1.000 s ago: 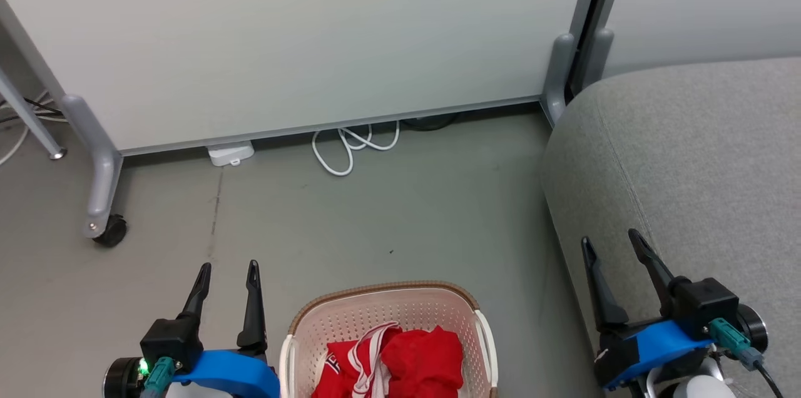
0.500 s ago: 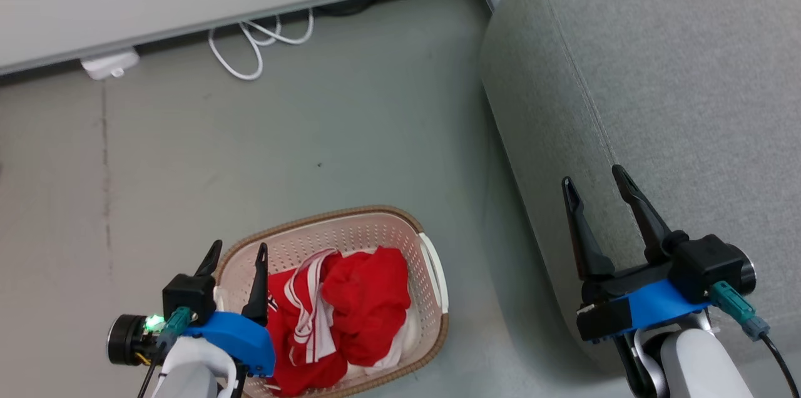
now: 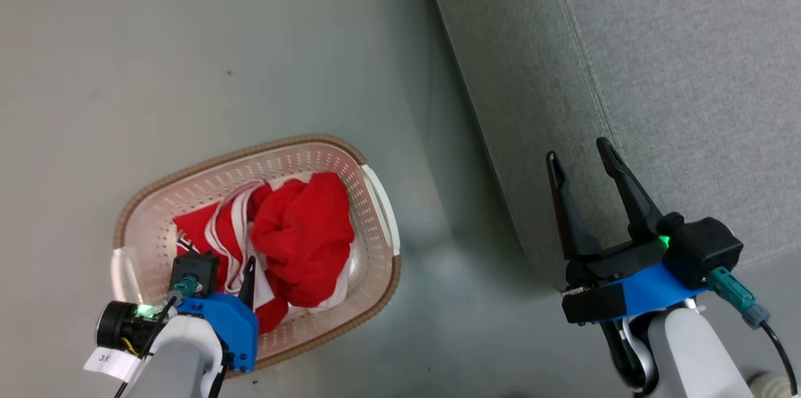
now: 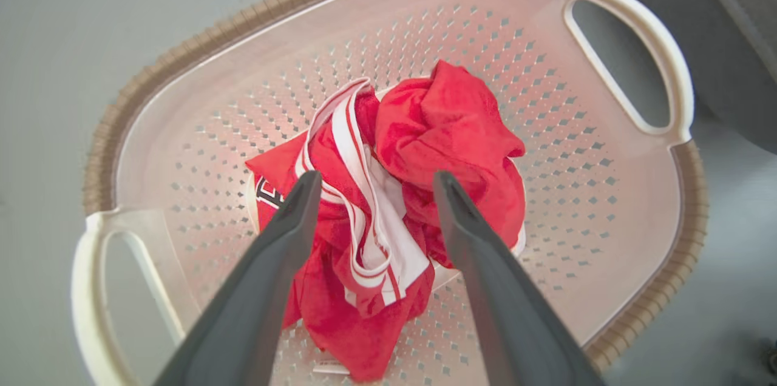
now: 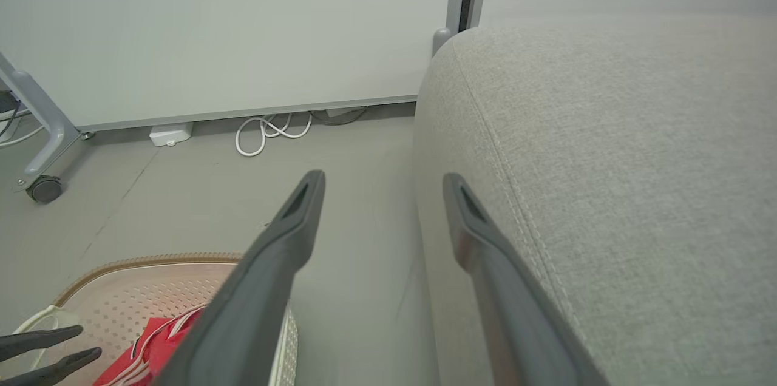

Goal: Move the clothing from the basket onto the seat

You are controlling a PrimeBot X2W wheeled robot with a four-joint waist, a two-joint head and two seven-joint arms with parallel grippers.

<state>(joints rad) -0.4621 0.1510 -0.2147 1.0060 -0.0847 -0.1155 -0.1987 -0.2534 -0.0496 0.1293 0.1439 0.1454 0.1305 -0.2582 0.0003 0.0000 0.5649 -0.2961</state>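
Left gripper (image 4: 376,178) wide above clothing (image 4: 449,125) in basket (image 4: 200,113), seemingly not touching, right gripper (image 3: 577,151) wide

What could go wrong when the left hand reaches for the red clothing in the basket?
1. The clothing lies bunched together under the open left hand; it may pinch only a thin fold that slips.
2. Lifted cloth might snag the basket rim and tip it.
3. Trailing fabric could drop on the floor before the seat.
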